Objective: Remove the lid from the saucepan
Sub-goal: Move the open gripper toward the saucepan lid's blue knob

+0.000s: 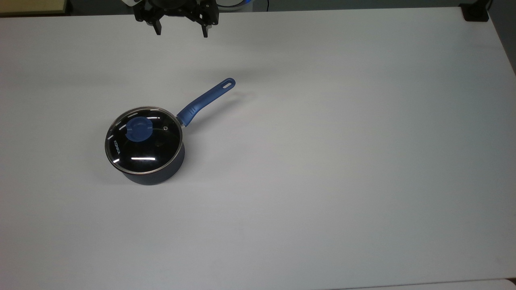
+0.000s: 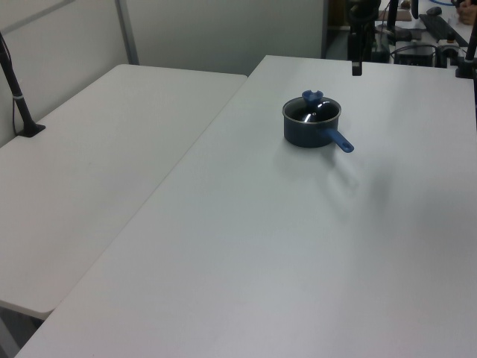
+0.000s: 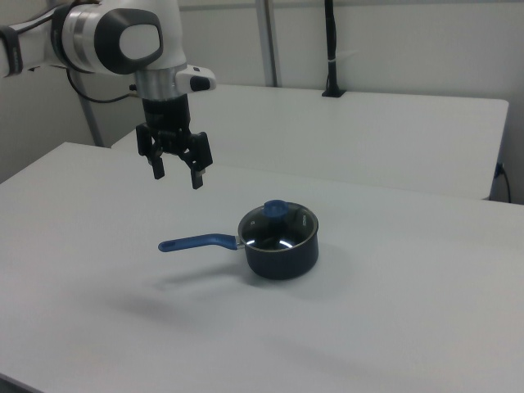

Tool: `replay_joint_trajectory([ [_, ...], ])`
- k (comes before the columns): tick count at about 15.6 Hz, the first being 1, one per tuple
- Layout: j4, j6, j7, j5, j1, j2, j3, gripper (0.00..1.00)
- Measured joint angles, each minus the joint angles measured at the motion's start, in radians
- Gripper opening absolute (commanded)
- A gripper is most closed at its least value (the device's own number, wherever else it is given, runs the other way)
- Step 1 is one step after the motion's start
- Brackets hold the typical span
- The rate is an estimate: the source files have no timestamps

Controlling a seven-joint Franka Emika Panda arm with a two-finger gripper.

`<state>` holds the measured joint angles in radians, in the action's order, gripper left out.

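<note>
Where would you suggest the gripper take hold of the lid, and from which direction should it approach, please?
Probably by the blue knob at the centre of the lid, coming straight down from above. The lid lies flat on the saucepan, its thin rim flush with the pot, so the raised knob is the one graspable part. The gripper hangs open, well away.

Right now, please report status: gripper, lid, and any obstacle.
Gripper open, in the air, apart from the pan. Lid seated on saucepan, knob untouched. No obstacle between them.
</note>
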<state>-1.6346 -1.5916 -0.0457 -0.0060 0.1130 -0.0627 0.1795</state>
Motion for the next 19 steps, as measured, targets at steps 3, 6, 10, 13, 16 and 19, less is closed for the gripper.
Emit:
replay_joint_trajectory([
  [3,0.003,-0.002,0.013,0.000,0.000,-0.003,0.000,1.00],
  [6,0.037,-0.004,0.017,0.000,0.000,-0.026,0.000,1.00],
  [10,0.075,-0.004,0.024,0.000,0.002,-0.068,0.000,1.00],
  [13,0.085,-0.004,0.027,0.000,0.003,-0.073,0.000,1.00],
  [16,0.087,-0.004,0.027,0.000,0.003,-0.073,0.000,1.00],
  [19,0.087,-0.004,0.029,0.000,0.007,-0.075,0.000,1.00],
])
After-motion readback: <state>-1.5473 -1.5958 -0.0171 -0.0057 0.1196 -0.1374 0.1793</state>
